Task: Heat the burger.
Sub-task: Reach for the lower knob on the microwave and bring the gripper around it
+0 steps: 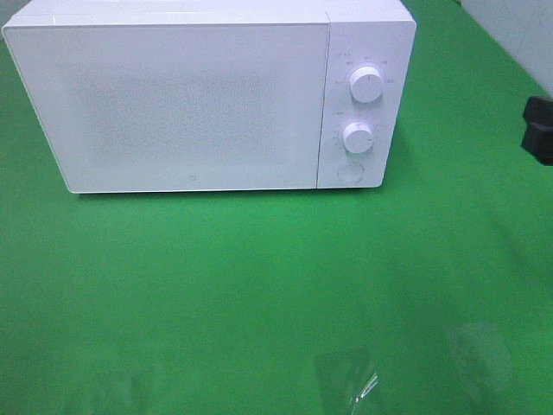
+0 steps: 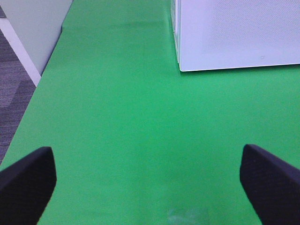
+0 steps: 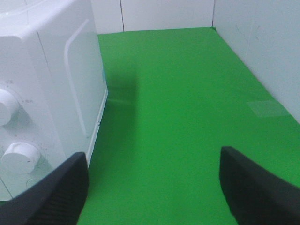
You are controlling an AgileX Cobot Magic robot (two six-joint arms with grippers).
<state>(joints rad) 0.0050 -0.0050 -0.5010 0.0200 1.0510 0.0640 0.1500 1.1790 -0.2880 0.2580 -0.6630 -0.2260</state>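
The burger is not in view in any frame. A white microwave stands at the back of the green table with its door shut; it has two round knobs and a round button on its right panel. It also shows in the left wrist view and the right wrist view. My left gripper is open and empty over bare green cloth in front of the microwave's left corner. My right gripper is open and empty beside the microwave's right side. A black part of the right arm shows at the right edge.
The green cloth covers the table. Shiny clear tape patches lie near the front edge. White walls close the back and right of the table. The table's left edge drops to grey floor.
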